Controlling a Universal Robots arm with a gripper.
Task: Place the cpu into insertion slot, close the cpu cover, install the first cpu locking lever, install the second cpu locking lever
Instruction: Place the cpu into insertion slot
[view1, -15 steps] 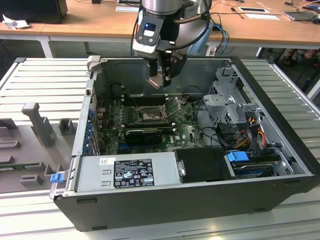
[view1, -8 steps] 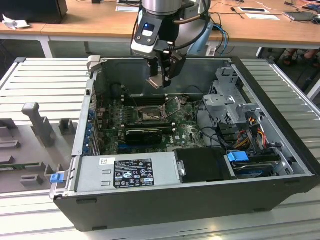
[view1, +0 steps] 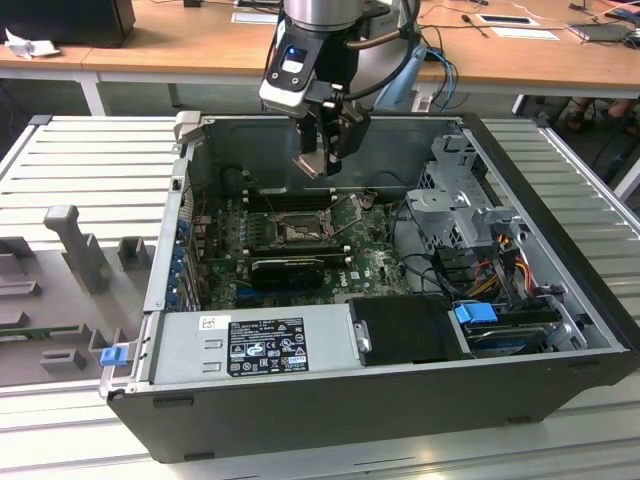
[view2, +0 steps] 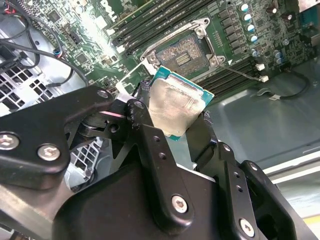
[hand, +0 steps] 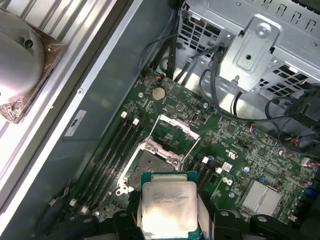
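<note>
Sitting between the jaws, the cpu, clear of the insertion slot

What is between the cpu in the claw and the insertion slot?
Nothing: in the exterior view, only open air separates the cpu from the insertion slot.

The flat square metal cpu is showing a dull silver-grey top, smudged unevenly, with a teal-green rim running round it. The jointed matte black hand is glinting at its silver screw heads. The square insertion slot is showing a dark centre inside a silvery frame, and the thin metal cpu cover is shining silver with a pinkish tint. The flat green motherboard is carrying long black memory slots in parallel rows. The pale grey metal table is showing straight parallel ribs. The boxy silver-grey power supply is wearing a white label.
</note>
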